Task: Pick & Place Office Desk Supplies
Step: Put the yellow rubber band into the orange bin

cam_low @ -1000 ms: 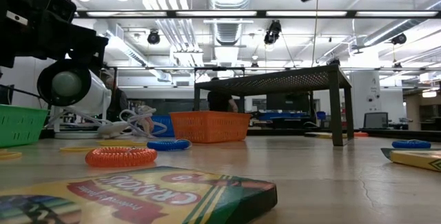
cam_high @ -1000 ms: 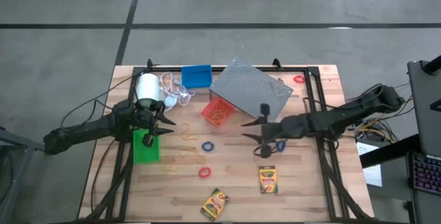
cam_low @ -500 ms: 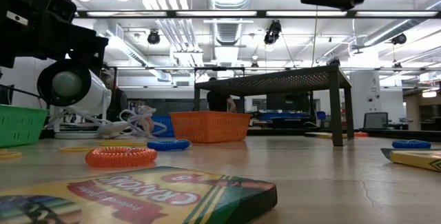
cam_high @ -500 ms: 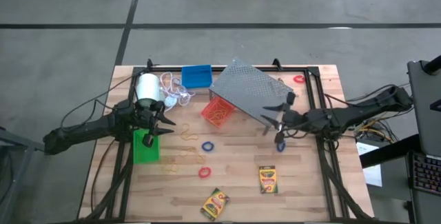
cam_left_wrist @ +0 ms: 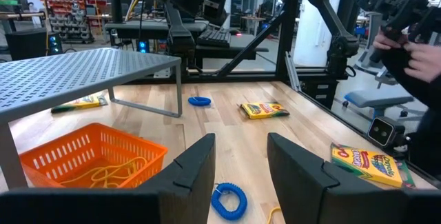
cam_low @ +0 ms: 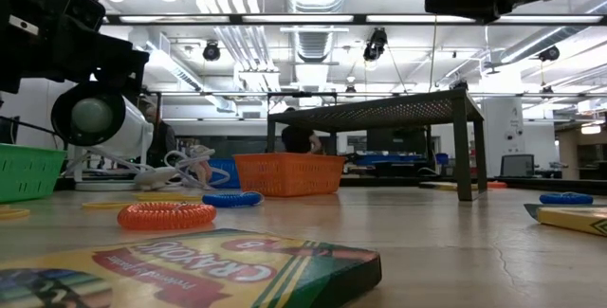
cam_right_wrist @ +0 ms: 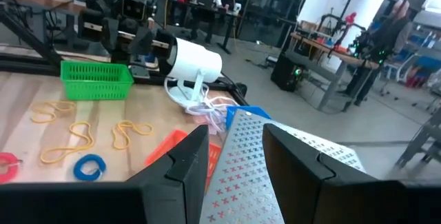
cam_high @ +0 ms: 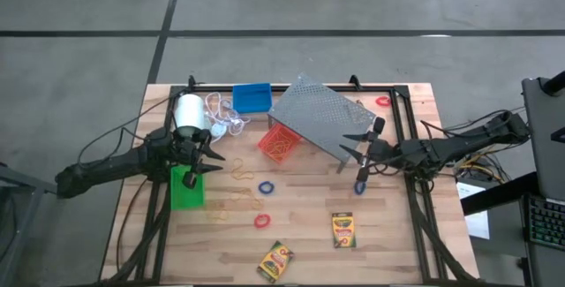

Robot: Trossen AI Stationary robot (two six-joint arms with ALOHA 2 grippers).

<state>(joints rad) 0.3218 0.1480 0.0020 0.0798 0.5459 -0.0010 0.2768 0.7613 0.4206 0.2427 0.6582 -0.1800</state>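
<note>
Two yellow-and-green crayon boxes (cam_high: 342,230) (cam_high: 276,261) lie flat near the near edge. Blue rings (cam_high: 266,186) (cam_high: 359,185) and red rings (cam_high: 261,221) (cam_high: 382,101) lie on the wood. The green bin (cam_high: 186,187) stands at the left, the blue bin (cam_high: 252,98) at the far edge, and the orange bin (cam_high: 281,143) partly under the rack. My left gripper (cam_high: 205,157) hangs open above the green bin's far end. My right gripper (cam_high: 357,146) is open in the air by the rack's right near corner, above one blue ring.
A grey perforated rack (cam_high: 322,117) stands over the middle of the far half. A white lamp (cam_high: 188,112) with loose white cord (cam_high: 221,115) stands far left. Yellow rubber bands (cam_high: 240,197) are scattered near the green bin. A black frame rail (cam_high: 408,146) runs along the right.
My right gripper has drawn back toward the table's right and far edges, going from above the middle of the table to the rack's right near corner, and has turned about. Nothing on the table has moved.
</note>
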